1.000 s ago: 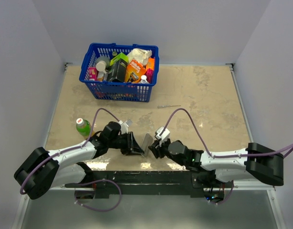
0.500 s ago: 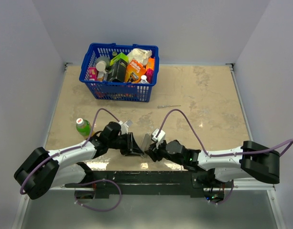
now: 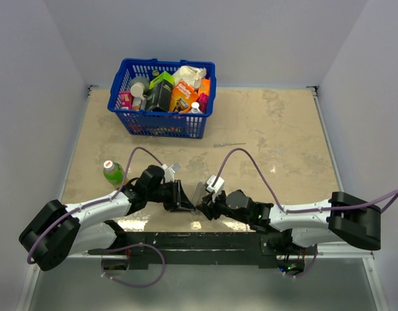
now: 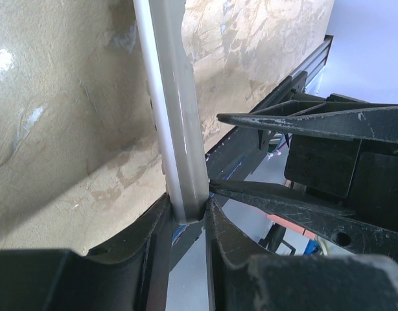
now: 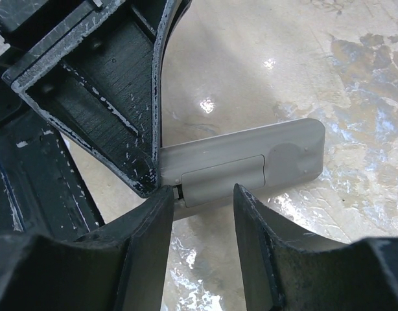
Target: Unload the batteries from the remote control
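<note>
Beige marbled table boxed in by plain grey walls. Top view: blue basket packed with boxes and bottles sits at the back left. A green bottle with a white-and-red cap stands at the left edge, and a thin grey stick tool lies mid-table, well apart from the arms. Both arms fold inward and meet near the front edge. The left gripper is clamped on the remote control, which shows as a light grey sliver tilted between the two wrists. The right gripper is just beside it on the near side. Left wrist view: remote control is seen edge-on, running away over the table, its near end pinched tight in the left gripper. The right gripper's two dark fingers come in from the right, spread apart, with the lower tip touching the remote's edge just above the left grip. Right wrist view: remote control shows its back, with the rectangular cover seated flush in it. The right gripper has its jaws apart, one either side of the cover end, not squeezing anything. The left gripper fills the upper left, its jaws closed on the remote's near end beside the cover. Can't tell from this view whether the right fingertips contact the cover.
</note>
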`<action>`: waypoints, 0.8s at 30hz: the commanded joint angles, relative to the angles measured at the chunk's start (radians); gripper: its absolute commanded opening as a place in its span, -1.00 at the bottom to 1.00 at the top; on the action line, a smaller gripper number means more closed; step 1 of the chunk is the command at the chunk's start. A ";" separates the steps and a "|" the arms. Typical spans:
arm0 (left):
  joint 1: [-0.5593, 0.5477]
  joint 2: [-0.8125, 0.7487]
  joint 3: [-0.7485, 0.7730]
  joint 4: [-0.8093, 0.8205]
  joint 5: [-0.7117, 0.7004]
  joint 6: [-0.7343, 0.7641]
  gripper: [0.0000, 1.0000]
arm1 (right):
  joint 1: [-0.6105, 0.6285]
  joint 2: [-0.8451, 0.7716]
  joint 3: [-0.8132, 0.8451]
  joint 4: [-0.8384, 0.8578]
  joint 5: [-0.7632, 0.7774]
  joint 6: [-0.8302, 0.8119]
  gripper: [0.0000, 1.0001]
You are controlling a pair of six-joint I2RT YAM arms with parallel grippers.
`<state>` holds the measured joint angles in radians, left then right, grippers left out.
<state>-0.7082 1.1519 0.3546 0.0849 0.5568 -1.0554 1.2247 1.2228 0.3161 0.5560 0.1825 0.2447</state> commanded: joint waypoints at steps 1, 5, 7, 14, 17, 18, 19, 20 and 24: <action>-0.002 -0.008 0.043 0.035 0.034 0.000 -1.00 | 0.007 -0.014 0.012 0.048 -0.031 -0.008 -0.09; -0.002 -0.008 0.046 0.030 0.034 -0.002 -1.00 | 0.006 0.004 0.015 0.050 -0.009 -0.016 -0.11; -0.002 -0.009 0.049 0.026 0.034 0.000 -1.00 | 0.006 0.007 0.014 0.048 -0.005 -0.019 -0.14; -0.002 -0.009 0.052 0.032 0.041 -0.003 -1.00 | 0.006 -0.020 -0.026 0.079 0.000 -0.038 -0.20; -0.002 -0.011 0.055 0.032 0.045 -0.005 -1.00 | 0.006 -0.009 -0.023 0.082 0.003 -0.047 -0.21; -0.002 -0.012 0.057 0.032 0.046 -0.005 -1.00 | 0.006 -0.002 -0.020 0.081 0.003 -0.047 -0.21; -0.004 -0.012 0.055 0.032 0.049 -0.006 -1.00 | 0.007 0.007 -0.017 0.073 0.005 -0.048 -0.21; -0.004 -0.014 0.057 0.033 0.048 -0.008 -1.00 | 0.007 0.012 -0.012 0.073 0.003 -0.048 -0.22; -0.004 -0.023 0.057 0.032 0.049 -0.011 -1.00 | 0.010 0.026 -0.005 0.062 0.026 -0.051 -0.22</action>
<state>-0.7082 1.1519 0.3645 0.0792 0.5579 -1.0554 1.2285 1.2297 0.3016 0.6010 0.1825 0.2180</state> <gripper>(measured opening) 0.279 0.393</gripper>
